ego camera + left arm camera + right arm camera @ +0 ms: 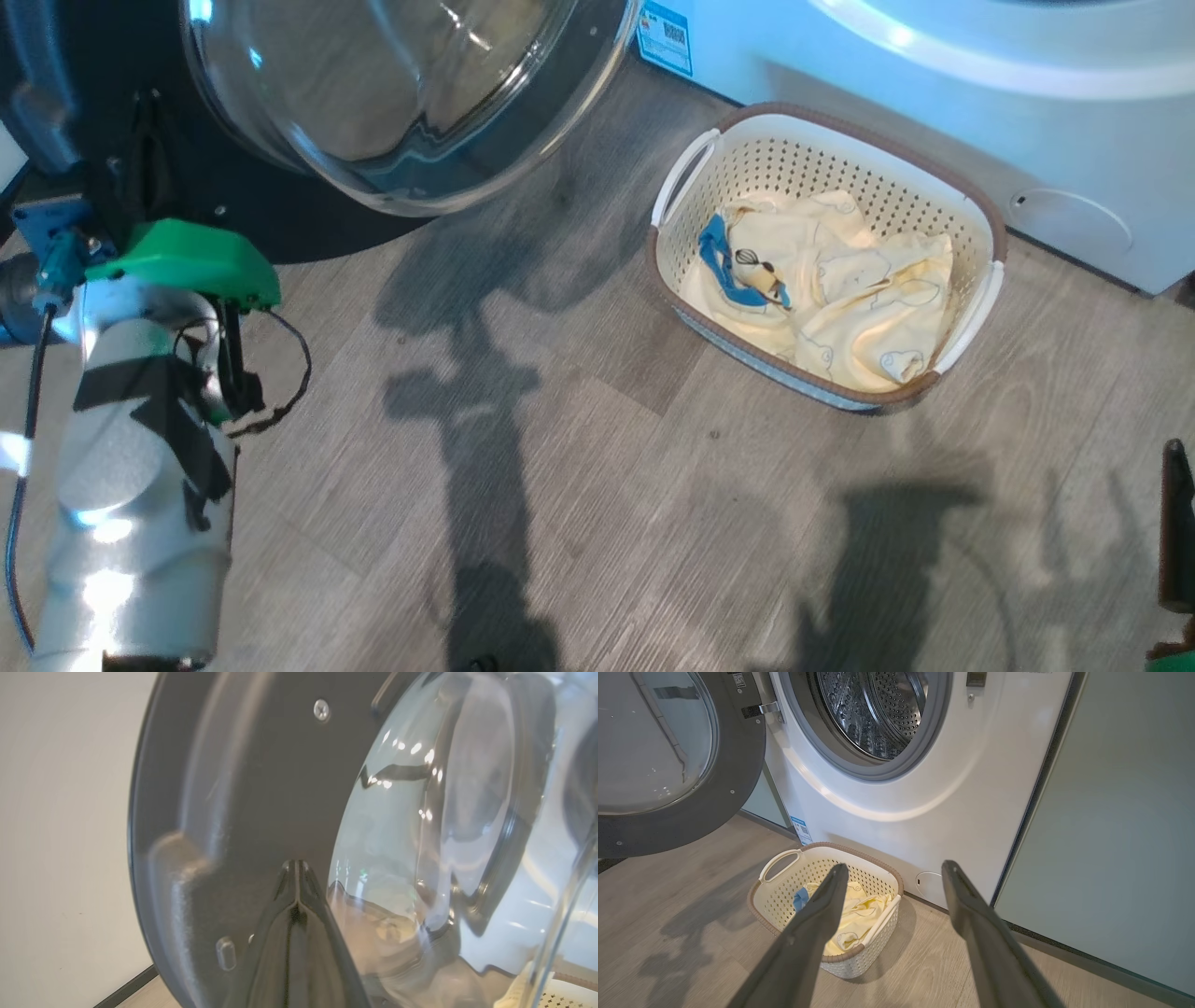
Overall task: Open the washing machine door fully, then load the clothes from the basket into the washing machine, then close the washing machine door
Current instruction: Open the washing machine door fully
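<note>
The washing machine door stands swung open at the upper left, its clear glass bowl bulging out of the black ring. My left gripper is shut with nothing in it, its tips close against the door's dark ring. The washing machine shows its grey-rimmed opening and steel drum. In front of it on the floor sits the basket, holding the pale yellow clothes and a bit of blue fabric. My right gripper hangs open and empty, above and short of the basket.
A pale green cabinet stands right of the washer. A white wall lies beyond the open door. Grey wood floor stretches between my arms and the basket. My left forearm fills the lower left.
</note>
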`<state>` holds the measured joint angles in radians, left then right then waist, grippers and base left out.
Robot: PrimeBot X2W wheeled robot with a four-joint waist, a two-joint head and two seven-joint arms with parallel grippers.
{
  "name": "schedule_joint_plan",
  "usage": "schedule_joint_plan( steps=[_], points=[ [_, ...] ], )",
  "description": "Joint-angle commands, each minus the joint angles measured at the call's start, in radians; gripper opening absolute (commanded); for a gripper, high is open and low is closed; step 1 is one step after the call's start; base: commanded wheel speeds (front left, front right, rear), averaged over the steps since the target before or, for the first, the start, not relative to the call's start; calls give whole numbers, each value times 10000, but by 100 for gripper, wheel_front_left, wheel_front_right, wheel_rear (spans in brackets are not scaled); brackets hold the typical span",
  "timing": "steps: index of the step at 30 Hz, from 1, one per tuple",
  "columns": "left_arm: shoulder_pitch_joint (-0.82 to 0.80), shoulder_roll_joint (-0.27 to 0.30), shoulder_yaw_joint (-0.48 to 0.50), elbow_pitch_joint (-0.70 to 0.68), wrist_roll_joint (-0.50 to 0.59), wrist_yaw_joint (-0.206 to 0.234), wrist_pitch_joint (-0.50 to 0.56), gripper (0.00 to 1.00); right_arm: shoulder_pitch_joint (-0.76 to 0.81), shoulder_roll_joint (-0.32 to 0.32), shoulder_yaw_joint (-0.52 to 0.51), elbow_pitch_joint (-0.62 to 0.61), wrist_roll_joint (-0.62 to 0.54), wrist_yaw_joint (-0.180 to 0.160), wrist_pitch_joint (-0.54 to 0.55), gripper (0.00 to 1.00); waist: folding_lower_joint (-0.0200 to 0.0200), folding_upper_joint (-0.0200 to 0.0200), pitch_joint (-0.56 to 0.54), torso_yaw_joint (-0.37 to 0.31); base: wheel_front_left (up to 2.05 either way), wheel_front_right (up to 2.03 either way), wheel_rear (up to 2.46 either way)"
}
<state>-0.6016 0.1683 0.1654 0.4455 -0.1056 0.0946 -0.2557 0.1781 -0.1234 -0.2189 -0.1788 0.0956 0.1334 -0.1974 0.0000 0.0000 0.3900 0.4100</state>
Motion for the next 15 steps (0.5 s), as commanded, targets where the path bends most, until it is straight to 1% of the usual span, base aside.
schedule_joint_plan(
  steps=[1,8,15],
  points=[
    [151,348,497,-485,137,-86,-60,0,-69,-158,269,-236,-22,-27,5,100,0,0,-173,-23,0,0,0],
    [1085,-71,787,-1303,181,-268,-60,0,-53,53,396,22,-37,-27,-104,100,0,0,-659,-160,0,0,0],
    [2701,-596,1009,-2686,203,-490,-60,0,-141,368,616,390,-95,-27,-313,100,0,0,-1331,-610,0,0,0]
  ],
)
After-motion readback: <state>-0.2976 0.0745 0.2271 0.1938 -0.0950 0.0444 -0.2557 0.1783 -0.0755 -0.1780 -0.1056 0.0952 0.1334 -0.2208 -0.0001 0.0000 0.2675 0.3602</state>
